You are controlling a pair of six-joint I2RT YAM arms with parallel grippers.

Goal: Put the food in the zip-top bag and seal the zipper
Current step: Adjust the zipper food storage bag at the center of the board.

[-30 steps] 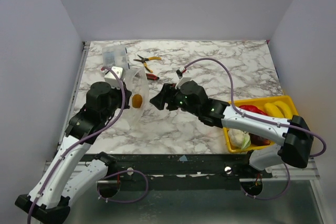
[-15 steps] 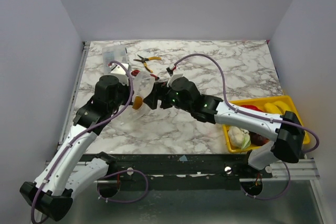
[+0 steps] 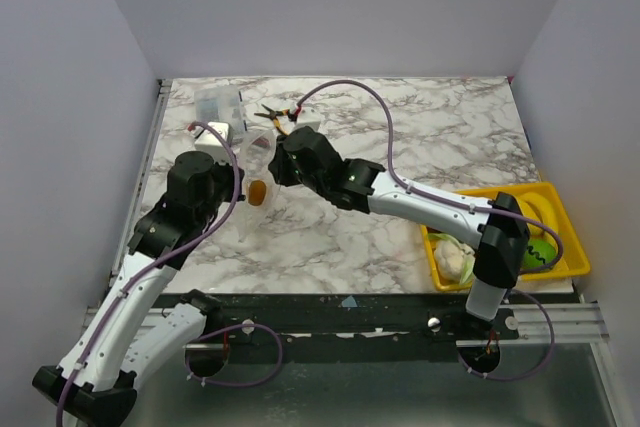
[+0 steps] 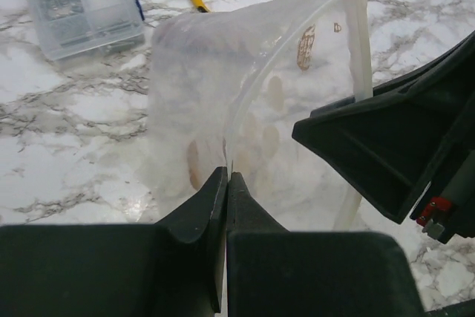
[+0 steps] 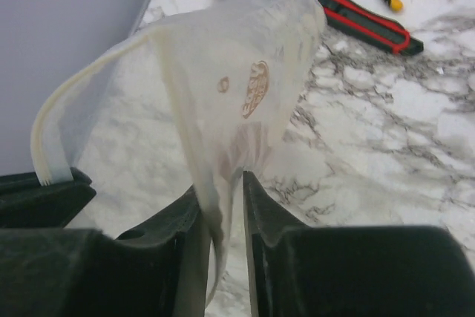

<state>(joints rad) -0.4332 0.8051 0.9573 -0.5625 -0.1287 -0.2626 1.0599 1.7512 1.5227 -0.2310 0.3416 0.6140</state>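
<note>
The zip-top bag (image 3: 257, 159) hangs above the table's left middle, its mouth held wide. My left gripper (image 4: 226, 176) is shut on its zipper (image 4: 251, 88), pinching the near edge of the strip. My right gripper (image 5: 223, 180) has come to the opposite edge; the film and zipper (image 5: 52, 131) run down between its fingers, which stand a narrow gap apart, open. An orange piece of food (image 3: 258, 192) shows through the bag's bottom. More food, a pale leafy piece (image 3: 455, 262) and a green one (image 3: 540, 247), lies in the yellow tray (image 3: 565, 209).
A rigid clear compartment box (image 3: 220, 105) and yellow-handled pliers (image 3: 280, 115) lie at the back left. A red and black cutter (image 5: 364, 20) lies just behind the bag. The left wall runs close beside the bag.
My right arm has swung left and back from the table's middle to the bag's mouth, and its jaws have narrowed around the edge. The left arm shifted a little with the bag.
</note>
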